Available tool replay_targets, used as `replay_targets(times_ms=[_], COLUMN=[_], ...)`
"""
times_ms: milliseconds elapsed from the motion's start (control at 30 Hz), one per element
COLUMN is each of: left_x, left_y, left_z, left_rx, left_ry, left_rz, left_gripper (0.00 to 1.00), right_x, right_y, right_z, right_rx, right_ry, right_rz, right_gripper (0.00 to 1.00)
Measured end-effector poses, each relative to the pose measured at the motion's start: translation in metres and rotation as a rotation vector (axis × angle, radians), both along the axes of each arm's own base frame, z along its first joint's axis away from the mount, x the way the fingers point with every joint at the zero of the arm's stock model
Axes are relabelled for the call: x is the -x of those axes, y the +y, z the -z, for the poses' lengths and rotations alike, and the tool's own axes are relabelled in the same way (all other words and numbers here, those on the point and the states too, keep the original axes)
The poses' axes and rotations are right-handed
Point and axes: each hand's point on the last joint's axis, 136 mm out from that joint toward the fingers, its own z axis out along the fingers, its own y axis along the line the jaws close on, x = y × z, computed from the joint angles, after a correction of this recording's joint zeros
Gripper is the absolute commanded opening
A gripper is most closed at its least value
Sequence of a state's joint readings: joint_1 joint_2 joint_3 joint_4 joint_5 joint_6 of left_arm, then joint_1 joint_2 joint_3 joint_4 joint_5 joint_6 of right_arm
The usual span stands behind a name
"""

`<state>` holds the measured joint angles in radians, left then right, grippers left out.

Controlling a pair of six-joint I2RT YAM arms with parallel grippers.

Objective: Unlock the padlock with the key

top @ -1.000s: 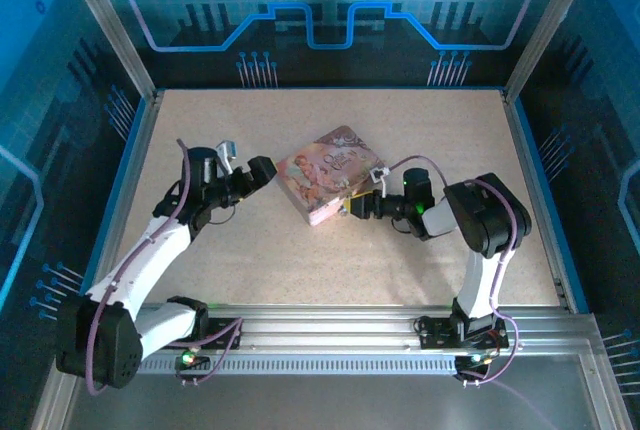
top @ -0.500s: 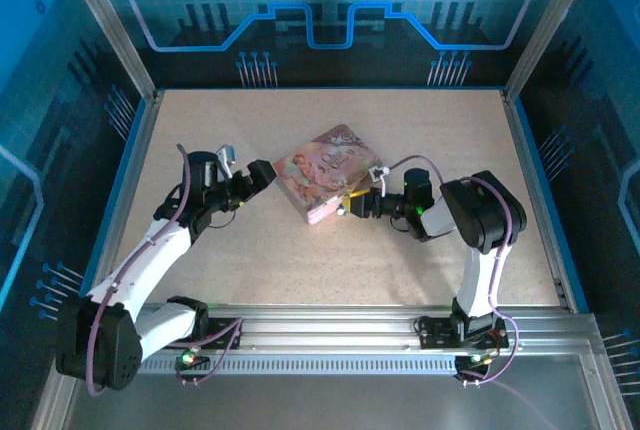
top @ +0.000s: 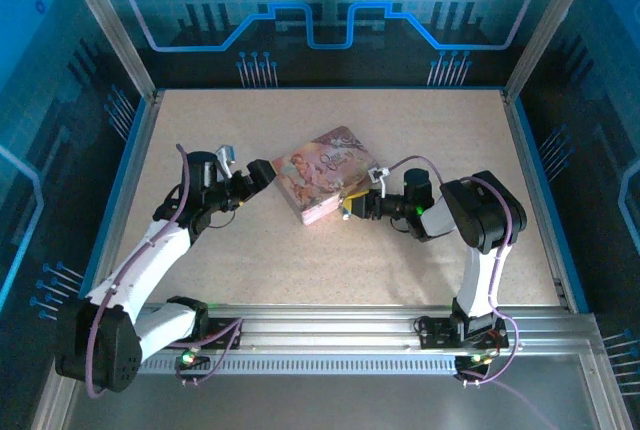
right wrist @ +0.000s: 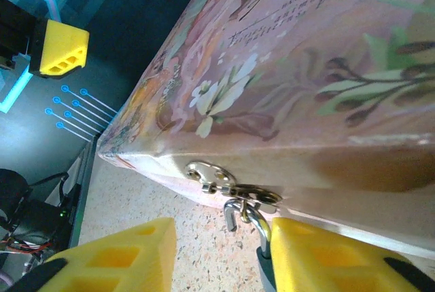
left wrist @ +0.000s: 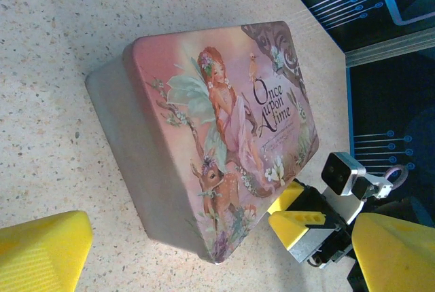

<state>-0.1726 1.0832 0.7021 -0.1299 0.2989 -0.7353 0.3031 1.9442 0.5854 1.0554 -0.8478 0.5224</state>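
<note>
Right hand [right wrist: 217, 254] finger [right wrist: 326, 258] hides most of the padlock [right wrist: 236, 214]

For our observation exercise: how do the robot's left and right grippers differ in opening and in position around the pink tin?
The left gripper is wide open; the right gripper has its jaws closer together, with a gap. The left gripper stands off from the pink tin; the right gripper is at the tin's opposite side, its fingers flanking the padlock shackle on the clasp. Both have yellow fingers and face the tin.
</note>
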Motion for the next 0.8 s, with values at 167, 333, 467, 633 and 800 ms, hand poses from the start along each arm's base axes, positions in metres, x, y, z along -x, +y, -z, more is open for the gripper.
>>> replay_targets(times_ms=[167, 333, 467, 633, 800], left_x=[0.0, 0.0, 0.0, -0.007, -0.017], left_y=[0.0, 0.0, 0.0, -0.003, -0.01], left_z=[0.0, -0.001, -0.001, 0.008, 0.039], left_rx=[0.0, 0.0, 0.0, 0.012, 0.029], left_ry=[0.0, -0.002, -0.004, 0.017, 0.102], left_rz=[0.0, 0.0, 0.0, 0.002, 0.01], left_gripper=[0.99, 0.99, 0.99, 0.93, 0.91], right_x=[0.003, 0.005, 0.008, 0.007, 0.003], right_y=[0.001, 0.003, 0.006, 0.004, 0.002], right_z=[0.002, 0.006, 0.01, 0.014, 0.012], right_rx=[0.004, 0.02, 0.036, 0.048, 0.058], right_ry=[0.005, 0.015, 0.02, 0.029, 0.026], right_rz=[-0.012, -0.027, -0.035, -0.024, -0.002], right_gripper=[0.31, 0.31, 0.36, 0.41, 0.46])
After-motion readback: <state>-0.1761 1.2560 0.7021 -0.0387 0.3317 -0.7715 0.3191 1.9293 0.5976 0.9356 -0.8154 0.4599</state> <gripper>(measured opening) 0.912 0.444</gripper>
